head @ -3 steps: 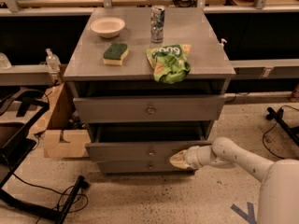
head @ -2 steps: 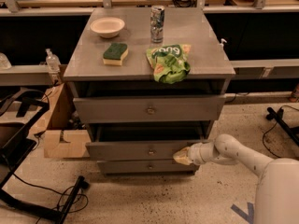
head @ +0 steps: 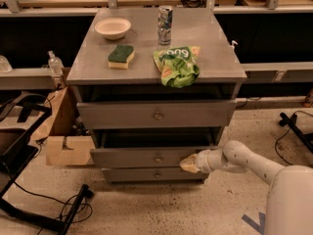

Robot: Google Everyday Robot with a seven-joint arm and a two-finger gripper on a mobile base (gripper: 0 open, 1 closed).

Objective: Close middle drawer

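End effector (head: 188, 163) sits low right, tip touching the right end of the middle drawer (head: 142, 156) front; can't tell whether released or clenched. Drawer partly pulled out, front facing camera, long axis left-right, stretching left of the end effector, under the taller drawer (head: 122, 114).

The grey wooden middle drawer (head: 129, 157), a wide, low flat front with one small round metal knob at its centre, stood level and partly pulled out. The pincer (head: 187, 163) touched the front's right end.
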